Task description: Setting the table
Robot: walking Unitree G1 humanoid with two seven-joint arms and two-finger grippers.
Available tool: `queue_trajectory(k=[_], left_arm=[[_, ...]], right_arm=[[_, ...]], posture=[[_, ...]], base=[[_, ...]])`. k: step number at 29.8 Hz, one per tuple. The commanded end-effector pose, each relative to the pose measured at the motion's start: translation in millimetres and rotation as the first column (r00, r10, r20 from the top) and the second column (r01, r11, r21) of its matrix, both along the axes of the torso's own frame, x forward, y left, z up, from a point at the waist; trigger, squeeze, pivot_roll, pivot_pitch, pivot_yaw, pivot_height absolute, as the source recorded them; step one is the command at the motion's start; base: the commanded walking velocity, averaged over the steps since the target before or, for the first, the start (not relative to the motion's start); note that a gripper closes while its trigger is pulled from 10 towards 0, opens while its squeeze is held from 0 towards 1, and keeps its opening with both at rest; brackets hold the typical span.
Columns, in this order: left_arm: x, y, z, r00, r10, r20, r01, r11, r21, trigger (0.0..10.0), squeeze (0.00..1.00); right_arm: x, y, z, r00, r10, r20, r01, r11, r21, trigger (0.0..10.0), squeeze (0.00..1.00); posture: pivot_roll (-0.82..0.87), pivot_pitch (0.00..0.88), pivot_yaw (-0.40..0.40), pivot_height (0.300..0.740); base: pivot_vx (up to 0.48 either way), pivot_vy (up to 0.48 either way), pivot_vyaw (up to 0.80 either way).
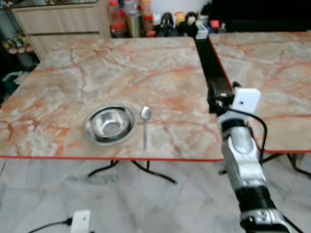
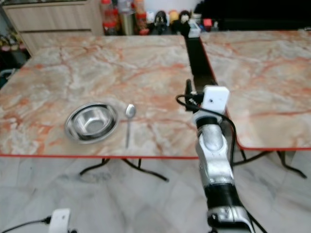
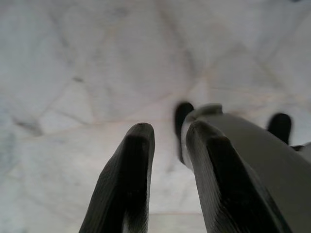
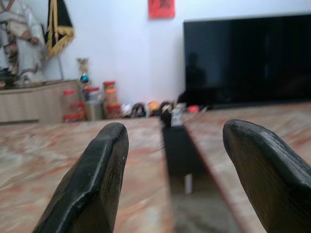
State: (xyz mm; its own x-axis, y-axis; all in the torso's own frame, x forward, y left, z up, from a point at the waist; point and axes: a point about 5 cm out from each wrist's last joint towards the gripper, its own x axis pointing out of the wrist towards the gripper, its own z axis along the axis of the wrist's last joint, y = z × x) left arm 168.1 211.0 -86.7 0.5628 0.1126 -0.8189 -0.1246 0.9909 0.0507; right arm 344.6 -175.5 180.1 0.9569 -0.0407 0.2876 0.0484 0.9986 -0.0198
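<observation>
A steel bowl [image 1: 110,124] sits near the front edge of the marble table [image 1: 146,68]. A metal spoon [image 1: 145,124] lies just to its right, bowl end pointing away from me. My right gripper [image 4: 172,131] is held out over the table's right front corner, beside the dark gap [image 1: 209,58] between the two tables. Its fingers [image 1: 212,99] are open with nothing between them, well to the right of the spoon. My left gripper [image 3: 167,128] hangs over the pale tiled floor, fingers partly open and holding nothing.
A second marble table [image 1: 272,63] stands to the right across the gap. Jars and bottles [image 1: 129,17] line the far edge beside a wooden cabinet [image 1: 63,22]. A white device [image 1: 81,221] with a cable is mounted on my left gripper. A dark TV [image 4: 248,58] is on the far wall.
</observation>
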Motion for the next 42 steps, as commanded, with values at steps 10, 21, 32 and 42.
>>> queue_trajectory(k=[10, 21, 32, 42], left_arm=[[-4.2, 5.3, -1, 1.000, 0.011, -0.008, -0.011, 1.000, 0.009, 10.0, 0.00], [0.6, 4.9, 1, 1.000, 0.008, 0.004, -0.008, 1.000, 0.007, 10.0, 0.00], [3.5, 4.4, 3, 1.000, 0.000, 0.014, 0.000, 1.000, 0.006, 10.0, 0.00], [4.9, 3.4, 3, 1.000, -0.012, 0.021, 0.011, 1.000, 0.007, 10.0, 0.00]], right_arm=[[-1.0, 6.7, 1, 1.000, 0.028, -0.004, -0.028, 0.999, -0.030, 10.0, 0.00], [0.0, 6.5, -1, 1.000, 0.021, -0.023, -0.021, 1.000, 0.002, 10.0, 0.00], [0.6, 7.8, -3, 0.999, 0.022, -0.040, -0.022, 1.000, -0.006, 10.0, 0.00], [-0.7, 7.2, -5, 0.999, 0.022, -0.045, -0.022, 1.000, -0.005, 10.0, 0.00]], posture=[[-0.09, 0.109, 0.022, 0.740], [-0.09, 0.113, 0.027, 0.740], [-0.09, 0.097, 0.026, 0.740], [-0.09, 0.074, 0.025, 0.740]], base=[[0.000, -0.345, 0.16], [0.000, -0.336, 0.09], [0.000, -0.336, 0.00], [0.000, -0.333, 0.00]])
